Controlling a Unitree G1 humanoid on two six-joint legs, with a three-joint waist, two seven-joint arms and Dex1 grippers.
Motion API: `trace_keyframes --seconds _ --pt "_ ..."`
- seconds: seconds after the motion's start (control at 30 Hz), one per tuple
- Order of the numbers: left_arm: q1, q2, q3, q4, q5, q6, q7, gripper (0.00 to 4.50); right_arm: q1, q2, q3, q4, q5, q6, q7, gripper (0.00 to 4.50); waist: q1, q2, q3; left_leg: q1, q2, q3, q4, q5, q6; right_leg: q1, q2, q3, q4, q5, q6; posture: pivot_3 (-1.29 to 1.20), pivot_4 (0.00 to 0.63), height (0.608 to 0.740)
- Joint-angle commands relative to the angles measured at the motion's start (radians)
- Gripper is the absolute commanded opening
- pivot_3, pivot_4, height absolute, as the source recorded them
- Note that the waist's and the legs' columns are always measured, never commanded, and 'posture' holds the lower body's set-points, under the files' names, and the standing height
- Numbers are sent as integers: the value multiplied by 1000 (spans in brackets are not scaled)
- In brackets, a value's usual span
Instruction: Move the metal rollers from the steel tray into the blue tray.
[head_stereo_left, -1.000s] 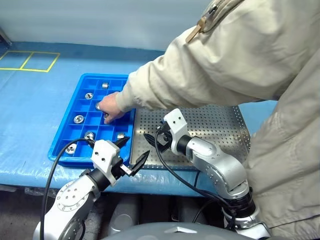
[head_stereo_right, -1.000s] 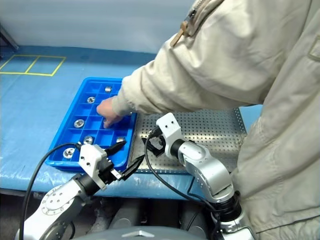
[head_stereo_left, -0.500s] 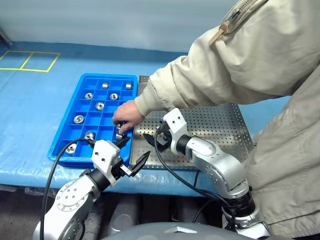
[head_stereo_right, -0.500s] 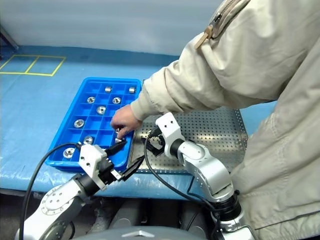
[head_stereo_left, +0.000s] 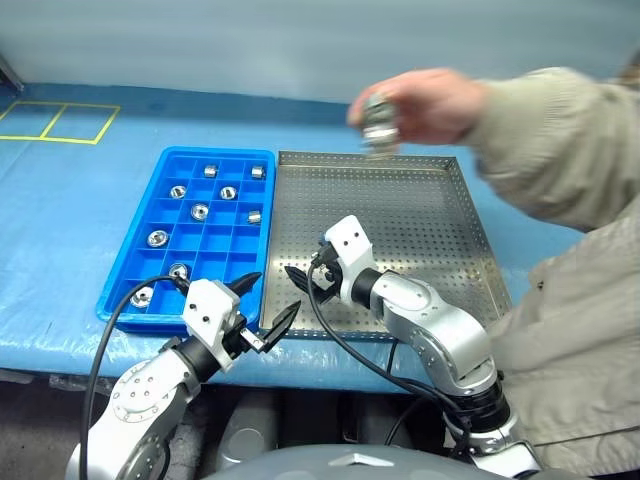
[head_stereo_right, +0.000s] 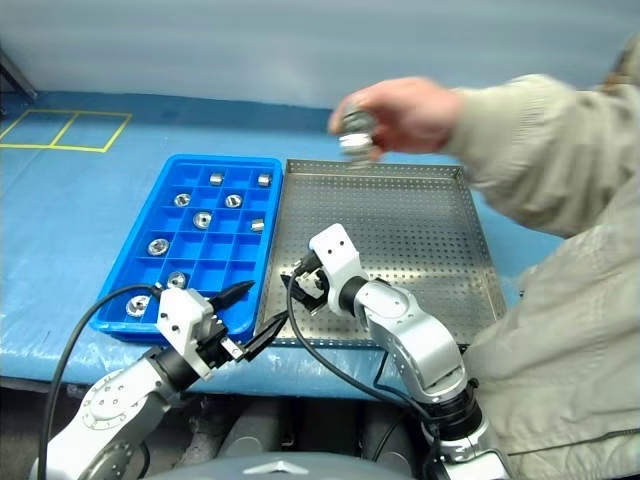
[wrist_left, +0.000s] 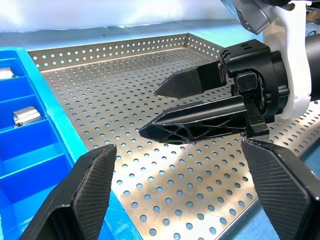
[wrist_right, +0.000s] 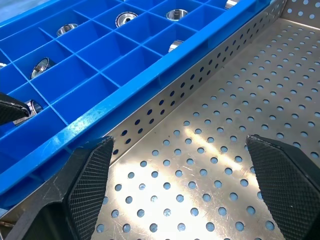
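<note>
A blue tray (head_stereo_left: 150, 255) of small square compartments sits on a blue-covered table (head_stereo_left: 60, 230), with a steel tray (head_stereo_left: 440, 230) touching its right side. The steel tray's perforated floor shows no rollers. Several metal rollers (head_stereo_left: 200, 211) lie in separate compartments of the blue tray: two along the far row, others in the middle rows, and two near the front left corner.

A person's hand (head_stereo_left: 425, 100) hangs in the air above the far edge of the steel tray, gripping a few shiny rollers in its fingers; a beige sleeve (head_stereo_left: 560, 150) runs off to the right.

The left gripper (head_stereo_left: 266, 300) hovers at the near edge of the table, by the near right corner of the blue tray, its two black fingers spread wide with nothing between them. The right gripper (wrist_left: 170, 110) is over the near left part of the steel tray, just beside the blue tray's wall, pointing left; its fingers are likewise spread wide and empty.
</note>
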Motion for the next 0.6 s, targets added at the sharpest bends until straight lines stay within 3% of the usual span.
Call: trace_keyframes --seconds 0.03,0.6 --pt "-2 2 -2 -21 -5 -20 -1 4371 -16 6 -4 -16 4 -26 0 4480 0 0 0 0 0 0 0 0 0 0 0 0 0 0 0 249 150 740" --pt "7 2 -6 -11 21 -48 1 4371 -19 23 -45 39 -29 -55 -61 4480 1 0 0 0 0 0 0 0 0 0 0 0 0 0 0 257 150 740"
